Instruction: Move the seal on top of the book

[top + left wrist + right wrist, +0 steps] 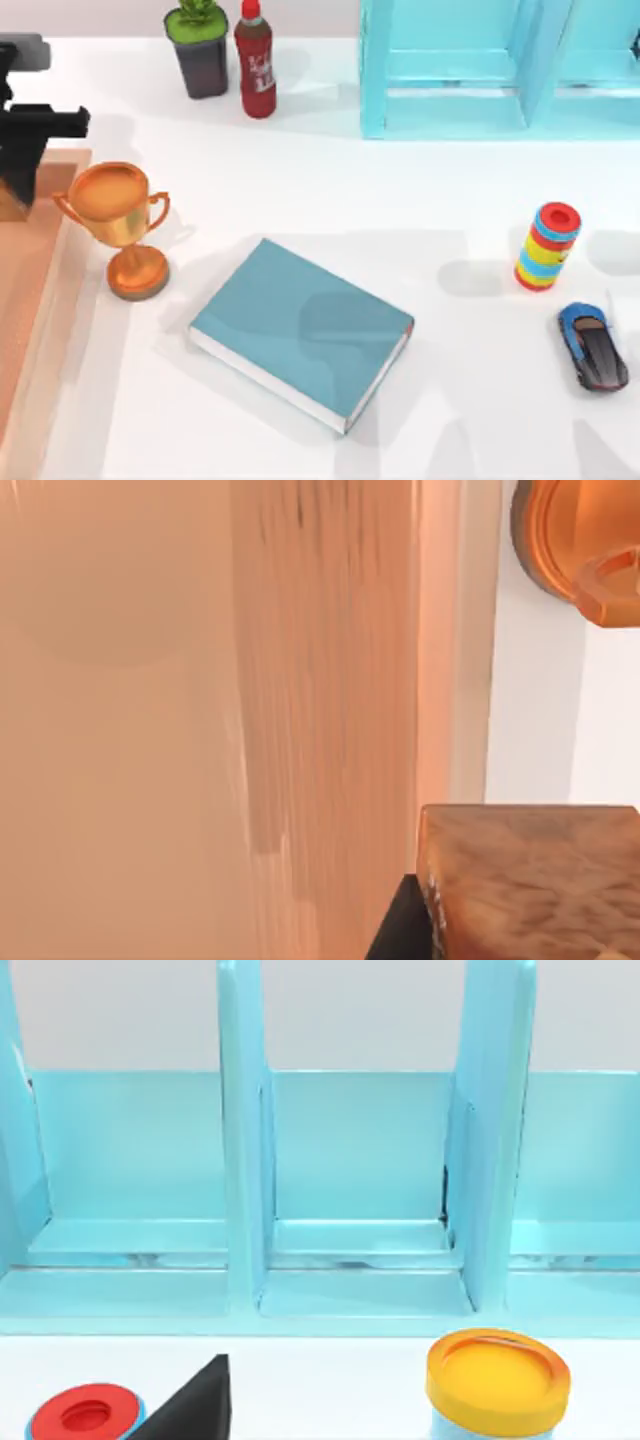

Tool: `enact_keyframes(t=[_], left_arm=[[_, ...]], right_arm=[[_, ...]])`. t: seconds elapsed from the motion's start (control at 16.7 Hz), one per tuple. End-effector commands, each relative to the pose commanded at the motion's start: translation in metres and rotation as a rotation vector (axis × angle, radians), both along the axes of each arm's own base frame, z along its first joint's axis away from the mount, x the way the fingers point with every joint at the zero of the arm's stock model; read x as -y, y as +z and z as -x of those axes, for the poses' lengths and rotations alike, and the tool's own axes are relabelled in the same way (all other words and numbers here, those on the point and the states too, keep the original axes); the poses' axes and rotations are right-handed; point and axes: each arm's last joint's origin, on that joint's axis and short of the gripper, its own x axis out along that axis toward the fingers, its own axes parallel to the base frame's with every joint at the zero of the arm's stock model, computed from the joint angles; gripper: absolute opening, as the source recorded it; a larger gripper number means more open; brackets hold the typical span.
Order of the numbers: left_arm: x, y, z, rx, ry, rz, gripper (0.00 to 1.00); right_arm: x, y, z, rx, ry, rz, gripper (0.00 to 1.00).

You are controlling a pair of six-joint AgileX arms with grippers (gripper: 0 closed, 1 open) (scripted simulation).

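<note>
Lying flat: one book (pixel 300 330), one trophy (pixel 122 215) beside.

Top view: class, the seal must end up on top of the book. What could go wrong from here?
1. The trophy stands between the left hand, at the table's left edge, and the book. A low, straight carry could knock it over.
2. The seal sits right by that hand, but the grip cannot be judged. A loose hold might drop it on the way.
The right hand faces the shelf, apparently idle.
</note>
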Motion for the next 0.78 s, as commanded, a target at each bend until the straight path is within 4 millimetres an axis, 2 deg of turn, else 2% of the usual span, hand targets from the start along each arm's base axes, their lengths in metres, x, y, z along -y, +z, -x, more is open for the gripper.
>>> enact_keyframes(t=[0.3,0.66,0.78], left_arm=[[0.035,0.008,0.008,0.0,0.037,-0.022,0.0],[0.035,0.007,0.007,-0.003,0.041,-0.021,0.0],[0.043,0.011,0.01,0.018,0.05,-0.001,0.0]], right_arm=[[0.0,0.0,0.0,0.0,0.0,0.0,1.0],[0.0,0.0,0.0,0.0,0.0,0.0,1.0],[0.0,0.0,0.0,0.0,0.0,0.0,1.0]])
